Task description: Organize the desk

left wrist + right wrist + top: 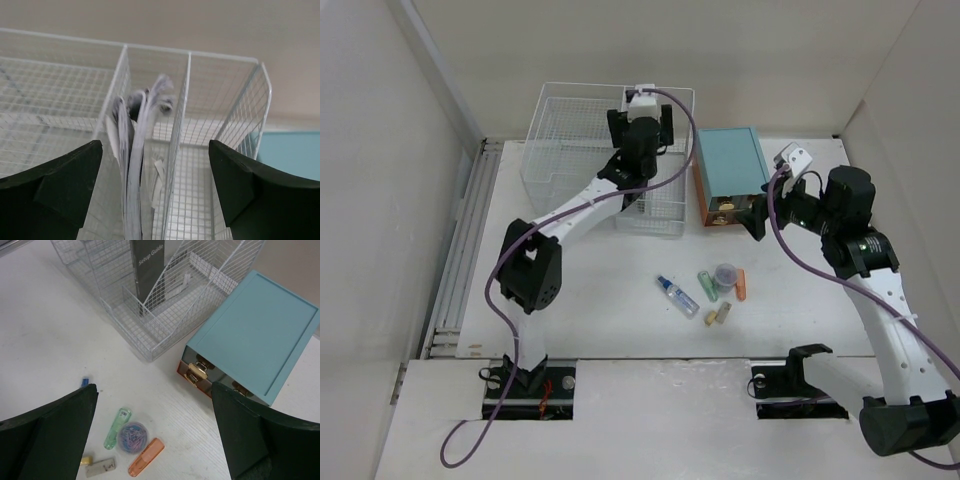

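Fingers of the left gripper spread wide over booklets filed in the basket. Right gripper gapes empty above unsorted markers on the desk.

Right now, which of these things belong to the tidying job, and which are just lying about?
Part of the job: desk, wire basket, Setup Guide booklet in it, teal drawer box, spray bottle, green marker, orange marker, tub of paper clips, two small bits.

Just there: purple cables on the arms.
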Tool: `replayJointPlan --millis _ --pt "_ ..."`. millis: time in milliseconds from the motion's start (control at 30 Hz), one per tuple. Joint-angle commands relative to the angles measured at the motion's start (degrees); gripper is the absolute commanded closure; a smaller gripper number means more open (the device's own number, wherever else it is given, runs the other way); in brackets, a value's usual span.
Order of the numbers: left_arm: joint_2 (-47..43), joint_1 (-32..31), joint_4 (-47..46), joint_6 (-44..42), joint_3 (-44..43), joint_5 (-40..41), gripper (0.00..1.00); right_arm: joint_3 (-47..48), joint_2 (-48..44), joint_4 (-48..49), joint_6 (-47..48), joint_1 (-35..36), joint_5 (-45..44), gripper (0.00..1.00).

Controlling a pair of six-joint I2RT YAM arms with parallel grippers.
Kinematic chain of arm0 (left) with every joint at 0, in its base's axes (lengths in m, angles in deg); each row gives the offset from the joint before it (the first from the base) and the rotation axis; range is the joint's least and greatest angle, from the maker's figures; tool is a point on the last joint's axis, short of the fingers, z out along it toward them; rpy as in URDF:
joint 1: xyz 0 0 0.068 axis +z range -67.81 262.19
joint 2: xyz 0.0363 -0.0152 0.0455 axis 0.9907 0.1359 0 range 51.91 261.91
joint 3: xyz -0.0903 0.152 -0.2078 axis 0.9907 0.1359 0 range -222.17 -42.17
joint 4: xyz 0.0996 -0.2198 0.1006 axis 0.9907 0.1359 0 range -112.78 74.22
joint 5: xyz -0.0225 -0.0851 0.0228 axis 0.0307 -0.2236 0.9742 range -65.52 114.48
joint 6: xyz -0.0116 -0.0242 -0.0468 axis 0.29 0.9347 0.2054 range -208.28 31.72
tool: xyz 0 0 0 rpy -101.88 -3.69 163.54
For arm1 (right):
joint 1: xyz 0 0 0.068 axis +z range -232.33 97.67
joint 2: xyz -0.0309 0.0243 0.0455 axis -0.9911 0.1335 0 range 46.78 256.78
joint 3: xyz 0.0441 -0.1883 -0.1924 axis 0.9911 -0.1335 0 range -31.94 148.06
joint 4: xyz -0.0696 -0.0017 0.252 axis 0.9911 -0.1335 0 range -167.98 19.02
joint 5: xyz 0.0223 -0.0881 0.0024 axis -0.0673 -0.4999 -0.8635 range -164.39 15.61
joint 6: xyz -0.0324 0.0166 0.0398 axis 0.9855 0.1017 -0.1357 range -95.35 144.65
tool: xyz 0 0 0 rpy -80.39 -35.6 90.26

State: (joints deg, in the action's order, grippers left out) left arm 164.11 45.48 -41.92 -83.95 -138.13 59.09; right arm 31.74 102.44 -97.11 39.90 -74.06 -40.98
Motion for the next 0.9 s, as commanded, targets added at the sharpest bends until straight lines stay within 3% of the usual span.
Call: replayJointPlan --millis 0,67,100,133,167,200,233,267,300,367,400,467,500,533,567,633,700,867 --pt "-7.43 0.24 -5.03 -1.09 -0.01 1.42 0.15 0.22 -0.20 2.22 0.66 -0.19 1.13 0.00" --pt "-9.36 -0.99 -5.03 -1.70 -0.01 0.55 0.19 0.22 -0.20 2.22 0.66 -0.19 1.13 0.00" --pt "-10.07 -1.61 -5.03 -2.40 -0.54 0.55 0.29 0.22 -0.20 2.22 0.66 -0.19 0.35 0.00" --pt "-11.73 -2.39 -5.03 -2.40 -0.54 0.55 0.56 0.22 -0.20 2.22 0.66 -0.19 -0.70 0.11" --pt "-12.79 -3.97 -5.03 -3.28 -0.54 0.55 0.73 -0.39 0.50 2.83 0.66 -0.19 -1.32 0.24" --pt "-13.84 -4.85 -5.03 -3.28 -0.54 2.02 0.88 -0.40 1.20 2.84 0.05 -0.19 -2.81 0.46" --pt "-14.90 -5.47 -3.73 -3.28 -0.02 2.04 1.00 -0.92 1.21 3.80 -0.56 -0.19 -3.78 0.81" --pt "-17.69 -6.09 -1.71 -2.15 1.03 2.56 1.00 -0.93 1.99 4.41 -2.05 -0.19 -4.66 0.95" --pt "-19.46 -6.79 -1.00 -1.10 2.17 2.57 1.00 -1.71 2.95 4.94 -2.58 -0.19 -4.67 1.00" --pt "-25.41 -6.80 0.67 3.29 7.26 1.61 1.00 -2.42 4.28 6.35 -3.11 -0.19 -5.28 1.00" --pt "-27.63 -6.80 2.07 4.70 9.28 1.08 1.00 -3.99 4.98 7.05 -3.64 -0.19 -5.28 0.93" --pt "-31.50 -6.80 3.83 8.56 14.63 0.03 0.88 -5.66 6.74 9.68 -4.43 -0.19 -1.96 0.65" --pt "-34.83 -6.80 7.24 9.80 15.88 -0.94 0.81 -6.63 6.74 10.83 -6.09 -0.19 -0.81 0.62" --pt "-36.51 -6.28 9.62 11.29 16.94 -1.47 0.67 -8.81 7.61 12.14 -6.89 -0.19 -0.10 0.58" --pt "-38.18 -6.27 11.99 12.87 19.65 -2.87 0.39 -9.88 8.23 15.11 -7.85 -0.19 0.77 0.55" --pt "-44.33 -6.27 16.65 16.57 23.87 -5.42 0.25 -12.34 8.85 17.51 -10.92 -0.19 0.78 0.52" --pt "-49.42 -6.27 17.20 17.45 32.27 -9.11 0.17 -12.96 10.52 20.49 -12.95 -0.19 -1.05 0.52" --pt "-64.55 -6.27 18.52 18.69 44.18 -12.11 0.15 -11.04 17.01 21.91 -17.43 3.32 -9.31 0.47"
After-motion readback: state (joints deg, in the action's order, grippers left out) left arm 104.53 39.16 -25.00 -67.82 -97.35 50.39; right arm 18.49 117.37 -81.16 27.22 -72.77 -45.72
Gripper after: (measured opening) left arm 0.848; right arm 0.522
